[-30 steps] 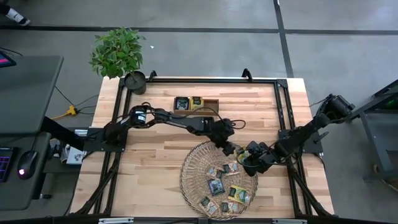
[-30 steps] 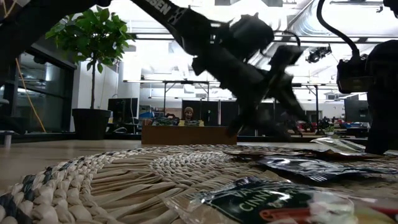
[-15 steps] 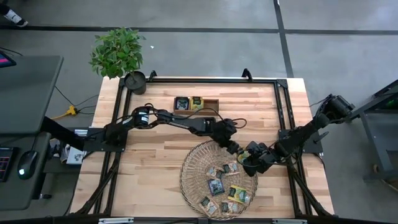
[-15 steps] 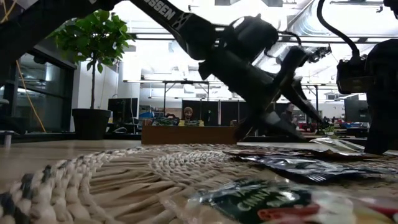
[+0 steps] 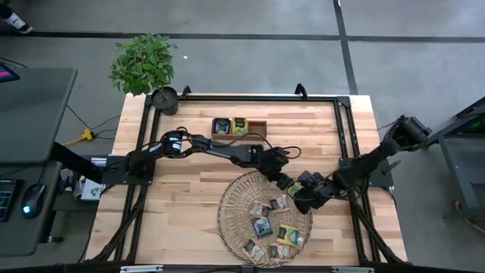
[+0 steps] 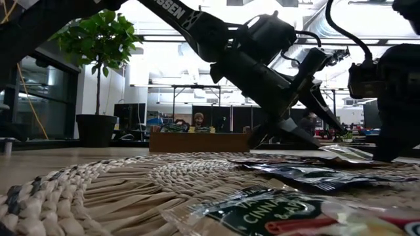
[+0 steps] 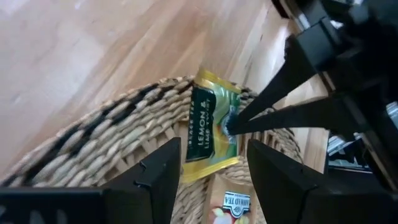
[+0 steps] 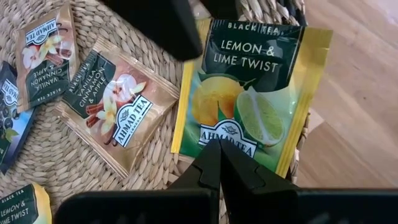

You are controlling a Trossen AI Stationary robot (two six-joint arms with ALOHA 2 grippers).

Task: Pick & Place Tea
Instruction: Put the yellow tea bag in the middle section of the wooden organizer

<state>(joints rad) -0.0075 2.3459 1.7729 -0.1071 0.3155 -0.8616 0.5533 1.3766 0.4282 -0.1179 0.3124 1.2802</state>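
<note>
Lemon-and-lime tea sachet (image 8: pixel 249 93) is held just over the rim of the woven tray (image 5: pixel 227 220), on the side toward the right arm, its long axis running straight out ahead of the left gripper (image 7: pixel 208 162). That gripper's partly open, empty fingers (image 7: pixel 155 171) hover just short of it and are the nearer. The right gripper (image 8: pixel 219 163) rests shut-tipped on its label, gripping the sachet.

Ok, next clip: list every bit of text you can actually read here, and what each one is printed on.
"BLACK TEA", "LEMON & LIME TWIST", "AHMAD TEA": yellow sachet at the woven tray's edge.
"VANILLA CINNAMON & APPLE", "AHMAD TEA": tan sachet.
"VANILLA CINNAMON & APPLE" partly, "AHMAD TEA": second tan sachet.
"BLACK TEA", "LIME TWIST": corner sachet, cut off.
"SSEN": left arm, lettering partly out of view.
"CINNA...": near sachet, low view, rest blurred.
High view: labels too small.
</note>
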